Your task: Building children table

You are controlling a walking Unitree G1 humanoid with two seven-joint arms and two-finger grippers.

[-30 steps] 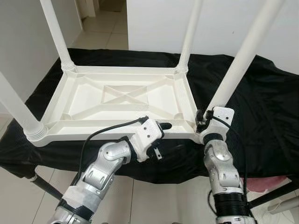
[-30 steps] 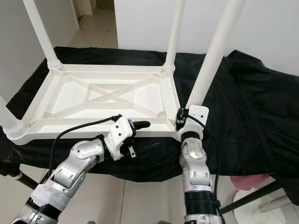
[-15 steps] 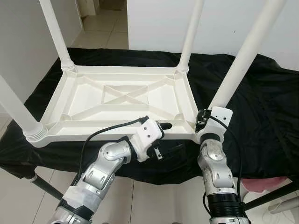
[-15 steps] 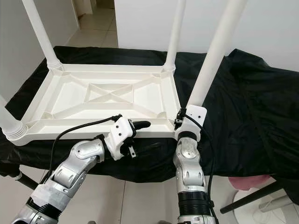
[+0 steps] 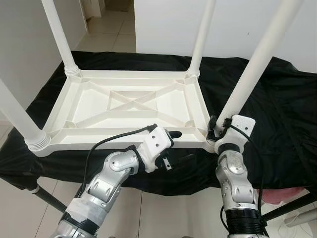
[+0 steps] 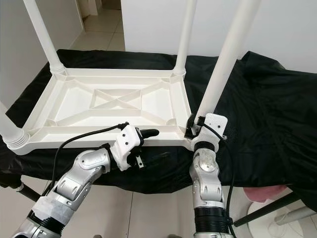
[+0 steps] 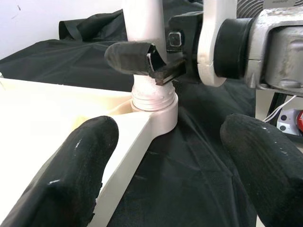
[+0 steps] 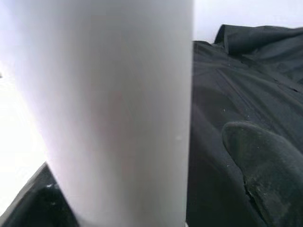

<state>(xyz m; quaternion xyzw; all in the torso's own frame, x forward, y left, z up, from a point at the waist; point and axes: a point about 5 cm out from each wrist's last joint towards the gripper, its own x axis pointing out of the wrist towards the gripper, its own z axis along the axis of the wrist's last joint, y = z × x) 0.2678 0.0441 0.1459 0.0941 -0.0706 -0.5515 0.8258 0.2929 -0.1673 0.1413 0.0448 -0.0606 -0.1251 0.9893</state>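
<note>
A white plastic children's table (image 5: 119, 137) lies upside down on a black cloth, with its legs pointing up. My left gripper (image 5: 173, 143) is open at the near long rim, one finger over the rim and one on the cloth side, as the left wrist view shows (image 7: 165, 156). My right gripper (image 5: 214, 130) sits at the base of the near right leg (image 5: 252, 69), just above its socket. The leg (image 8: 109, 104) stands between the open fingers, with a gap to the one visible finger (image 8: 265, 161).
The black cloth (image 5: 282, 94) drapes over a raised platform with dark stand legs (image 5: 44, 198) below. A pink object (image 5: 280, 196) lies low at the right. A tiled floor and a doorway lie beyond the far left; a white wall stands behind.
My right wrist has swung slightly to the right at the base of the near right leg. The left arm and the table have stayed put.
</note>
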